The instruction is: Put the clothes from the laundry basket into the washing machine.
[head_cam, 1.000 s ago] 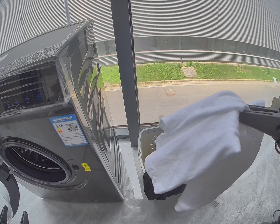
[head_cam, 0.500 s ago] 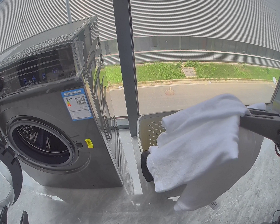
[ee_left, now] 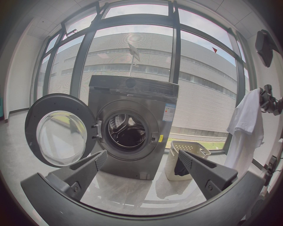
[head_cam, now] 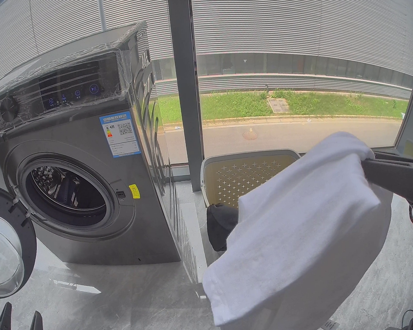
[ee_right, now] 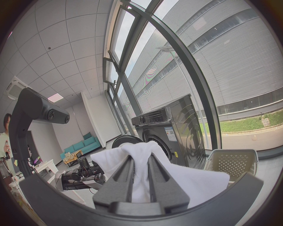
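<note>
Standing on the pale marble floor (head_cam: 131, 296) against the window (head_cam: 292, 47), the washer (head_cam: 89, 181) takes up the robot's left side of the head view. Plastic film covers its control panel (head_cam: 68, 93), and its round door (head_cam: 4, 240) is swung wide to the left, so the drum mouth (head_cam: 67, 197) is bare. Something dark shows inside the drum, but I cannot tell whether it is cloth. Just beside the washer's right flank, at the foot of the window post (head_cam: 185, 79), the basket (head_cam: 244, 169) sits upright on the floor, beige with star-shaped holes. A white cloth (head_cam: 297, 241) hangs in the air in front of the basket, well apart from the drum mouth. It drapes down from a pinched top fold and hides the basket's near right part in the head view. A dark garment (head_cam: 220, 221) slumps over the basket's near left rim. The right hand (ee_right: 141, 159) is raised at the right, its fingers (ee_right: 122, 176) drawn narrow and clamped on a fold of the white cloth, which bunches up between them. The left hand (ee_left: 142, 156) sits low at the left near the floor, spread wide with nothing in it, facing the open washer.
</note>
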